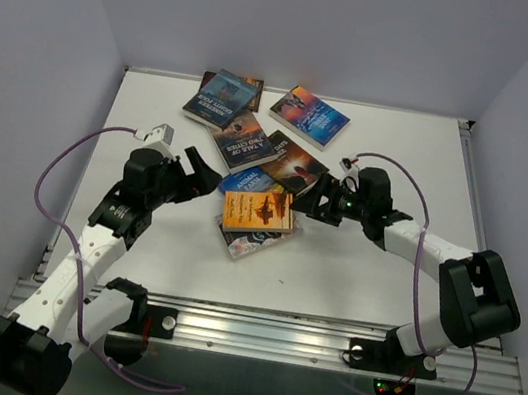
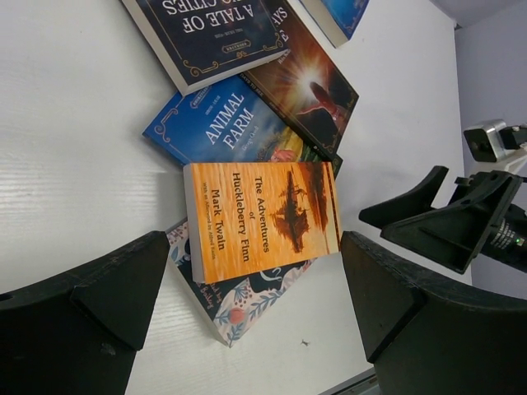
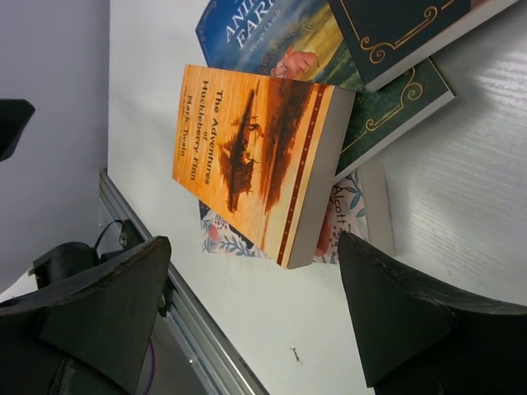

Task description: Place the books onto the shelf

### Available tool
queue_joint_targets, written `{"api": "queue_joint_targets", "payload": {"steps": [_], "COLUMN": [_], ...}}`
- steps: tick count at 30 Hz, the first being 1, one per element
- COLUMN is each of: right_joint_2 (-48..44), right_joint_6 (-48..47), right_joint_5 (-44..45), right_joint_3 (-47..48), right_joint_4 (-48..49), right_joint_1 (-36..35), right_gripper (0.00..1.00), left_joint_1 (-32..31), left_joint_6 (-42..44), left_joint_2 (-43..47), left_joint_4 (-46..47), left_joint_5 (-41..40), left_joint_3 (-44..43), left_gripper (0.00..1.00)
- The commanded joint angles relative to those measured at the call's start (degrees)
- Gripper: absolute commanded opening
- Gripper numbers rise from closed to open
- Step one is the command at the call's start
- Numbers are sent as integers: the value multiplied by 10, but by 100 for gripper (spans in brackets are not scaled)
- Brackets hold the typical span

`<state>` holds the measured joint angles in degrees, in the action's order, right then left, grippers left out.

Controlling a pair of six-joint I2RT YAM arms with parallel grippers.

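Observation:
Several books lie in a loose heap at the middle and back of the white table (image 1: 399, 180). An orange book (image 1: 258, 211) tops the near pile, resting on a navy book with pink flowers (image 1: 254, 246) and a blue book (image 1: 245, 180). My left gripper (image 1: 209, 176) is open just left of this pile. My right gripper (image 1: 306, 201) is open just right of it. In the left wrist view the orange book (image 2: 262, 217) lies ahead of the left gripper (image 2: 255, 304), with nothing between the fingers. The right wrist view shows the orange book (image 3: 257, 156) beyond the empty right gripper (image 3: 251, 296). The shelf is out of view.
Farther back lie a dark navy book (image 1: 243, 141), a sunset-brown book (image 1: 295, 162), a teal book (image 1: 222, 97) and a blue-and-orange book (image 1: 309, 116). A metal rail (image 1: 272, 331) runs along the table's near edge. Grey walls close in the back and sides.

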<state>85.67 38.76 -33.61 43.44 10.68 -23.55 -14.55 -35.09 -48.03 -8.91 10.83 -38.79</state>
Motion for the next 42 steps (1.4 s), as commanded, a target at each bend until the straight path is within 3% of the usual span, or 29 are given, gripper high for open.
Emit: {"api": "queue_joint_targets", "payload": {"steps": [1,8,11,15,17,23,24,26,32,36,39,42], "right_joint_2": [34,105,121,123,121,120,119,112,73,45,26,33], "right_joint_6": [-11,1,10,17,21,26,25,20,-19,-41,-97,-235], "right_joint_5": [-3,-21,-34,-37,-41,-47,-53,-59,-122,-187,-180,-132], "right_joint_3": [26,42,42,35,32,38,41,52,109,150,196,299], "right_joint_4": [-7,23,36,41,43,50,50,49,12,-23,-116,-313], "right_joint_1": [-17,-54,-59,-59,-59,-59,-59,-59,-29,50,111,149], "right_gripper": [89,84,76,58,55,29,16,1,1,1,1,1], "left_joint_1": [-2,-2,-2,-2,-2,-3,-2,-3,-4,-5,-5,-6], "left_joint_6": [2,-1,-4,-9,-12,-16,-14,-11,1,10,10,13], "left_joint_2": [5,4,5,8,10,10,9,7,-2,-4,-9,-24], "left_joint_4": [23,25,25,27,28,34,36,39,53,57,62,74], "left_joint_5": [-4,-4,-4,-5,-5,-1,1,11,36,31,25,25], "left_joint_3": [5,6,9,13,14,17,15,13,-4,-14,-16,-23], "left_gripper": [99,99,99,99,99,99,99,99,99,99,99,99]}}
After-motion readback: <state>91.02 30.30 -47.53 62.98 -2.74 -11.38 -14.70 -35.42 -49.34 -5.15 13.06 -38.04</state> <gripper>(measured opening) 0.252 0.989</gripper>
